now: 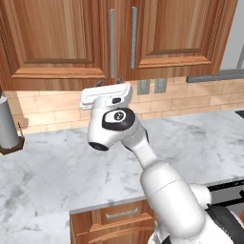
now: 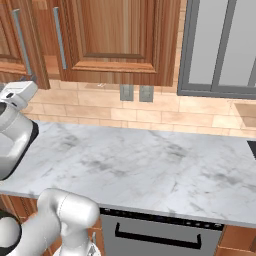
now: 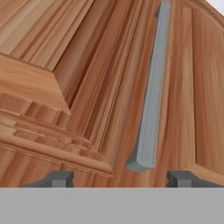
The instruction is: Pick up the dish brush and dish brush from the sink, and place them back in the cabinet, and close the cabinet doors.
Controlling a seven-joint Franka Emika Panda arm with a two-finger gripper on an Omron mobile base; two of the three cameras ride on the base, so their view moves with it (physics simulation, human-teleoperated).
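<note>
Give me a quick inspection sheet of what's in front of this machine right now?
Surface: marble counter, bare where seen.
Job's things: left cabinet door looks slightly ajar; left door's silver handle close ahead of the hand.
Clutter: paper towel roll at counter's left.
Grippers: gripper open, empty, raised to the doors' lower edge.
Cables: nothing seen.
Surroundings: tan tile backsplash, wall outlets, grey-framed window.

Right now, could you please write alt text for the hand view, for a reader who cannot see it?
A long vertical silver bar handle on a reddish-brown wooden panelled cabinet door fills the close-up, its lower end just above the open gripper, whose two dark fingertips stand apart beneath it, touching nothing.
</note>
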